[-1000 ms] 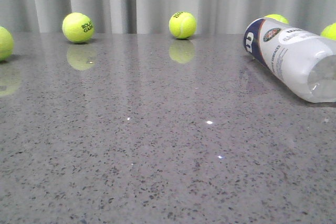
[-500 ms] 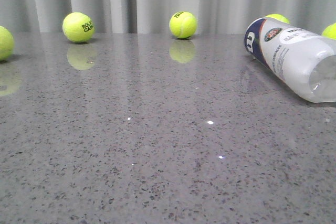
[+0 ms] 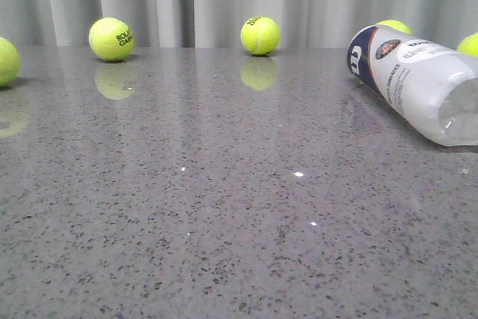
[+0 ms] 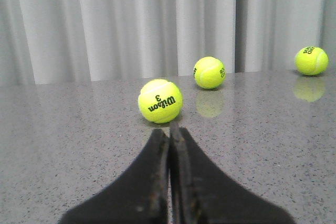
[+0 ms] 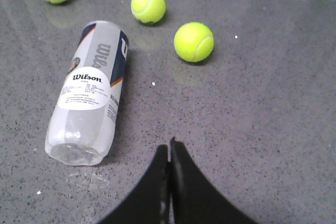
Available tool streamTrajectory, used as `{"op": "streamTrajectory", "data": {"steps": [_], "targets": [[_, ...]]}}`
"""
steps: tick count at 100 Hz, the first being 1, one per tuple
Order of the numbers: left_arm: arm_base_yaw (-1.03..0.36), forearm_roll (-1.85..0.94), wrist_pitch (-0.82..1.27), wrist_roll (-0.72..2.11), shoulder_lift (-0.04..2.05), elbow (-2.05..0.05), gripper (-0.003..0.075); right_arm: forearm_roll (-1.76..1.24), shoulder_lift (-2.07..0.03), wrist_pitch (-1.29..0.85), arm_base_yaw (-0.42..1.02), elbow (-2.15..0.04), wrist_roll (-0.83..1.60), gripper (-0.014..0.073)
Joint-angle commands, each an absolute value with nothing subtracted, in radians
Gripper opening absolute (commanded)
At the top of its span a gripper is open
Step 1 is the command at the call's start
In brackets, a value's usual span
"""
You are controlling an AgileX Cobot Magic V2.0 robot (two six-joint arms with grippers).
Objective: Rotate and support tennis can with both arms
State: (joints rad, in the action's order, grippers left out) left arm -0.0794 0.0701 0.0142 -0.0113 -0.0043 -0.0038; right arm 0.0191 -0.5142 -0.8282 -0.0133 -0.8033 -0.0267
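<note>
The right hand (image 5: 169,148) has its fingers pressed together, holding nothing, and hangs above bare tabletop (image 5: 252,108). From its own view the tennis can (image 5: 90,90) lies on its side at about ten o'clock, well apart from the fingertips, its clear closed end nearest the hand and its navy end pointing away. The left hand (image 4: 170,132) is likewise narrow and empty, with a tennis ball (image 4: 160,100) marked "Wilson 3" just beyond its tips at twelve o'clock; the can does not show in that view.

In the front view the can (image 3: 418,84) sits at about two o'clock, far right, with neither arm in sight. To do the approach well, I judge the right hand should spread first, then come at the can's middle square to its length, so the round wall does not roll off. The left must travel far across, skirting the balls.
</note>
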Motion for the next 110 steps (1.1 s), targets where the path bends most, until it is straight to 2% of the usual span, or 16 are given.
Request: {"op": "streamTrajectory", "data": {"steps": [1, 14, 24, 29, 30, 42, 51, 59, 81, 110], "targets": [[-0.078, 0.063, -0.061, -0.019, -0.043, 0.043, -0.0021, 0.027, -0.608, -0.839, -0.019, -0.896, -0.026, -0.0067], [-0.078, 0.063, -0.061, -0.019, -0.043, 0.043, -0.0021, 0.027, -0.677, -0.86, -0.019, -0.92, -0.023, -0.0053], [-0.078, 0.063, -0.061, -0.019, -0.043, 0.043, -0.0021, 0.027, -0.706, -0.887, -0.018, -0.92, -0.023, 0.0048], [-0.078, 0.063, -0.061, -0.019, -0.043, 0.043, -0.0021, 0.027, -0.716, -0.904, -0.018, -0.92, -0.023, 0.0155], [-0.078, 0.063, -0.061, -0.019, -0.043, 0.043, -0.0021, 0.027, -0.717, -0.907, -0.018, -0.92, -0.023, 0.0155], [-0.078, 0.063, -0.061, -0.019, -0.043, 0.043, -0.0021, 0.027, -0.718, -0.929, -0.018, -0.92, -0.023, 0.0485], [-0.078, 0.063, -0.061, -0.019, -0.043, 0.043, -0.0021, 0.027, -0.718, -0.929, -0.018, -0.92, -0.023, 0.0671], [-0.078, 0.063, -0.061, -0.019, -0.043, 0.043, -0.0021, 0.022, -0.718, -0.927, -0.018, -0.92, -0.023, 0.0643], [-0.078, 0.063, -0.061, -0.019, -0.043, 0.043, -0.0021, -0.076, -0.766, -0.884, -0.012, -0.953, 0.046, 0.0646], [-0.078, 0.063, -0.061, -0.019, -0.043, 0.043, -0.0021, -0.286, -1.071, -0.808, -0.011, -1.087, 0.223, 0.0646]]}}
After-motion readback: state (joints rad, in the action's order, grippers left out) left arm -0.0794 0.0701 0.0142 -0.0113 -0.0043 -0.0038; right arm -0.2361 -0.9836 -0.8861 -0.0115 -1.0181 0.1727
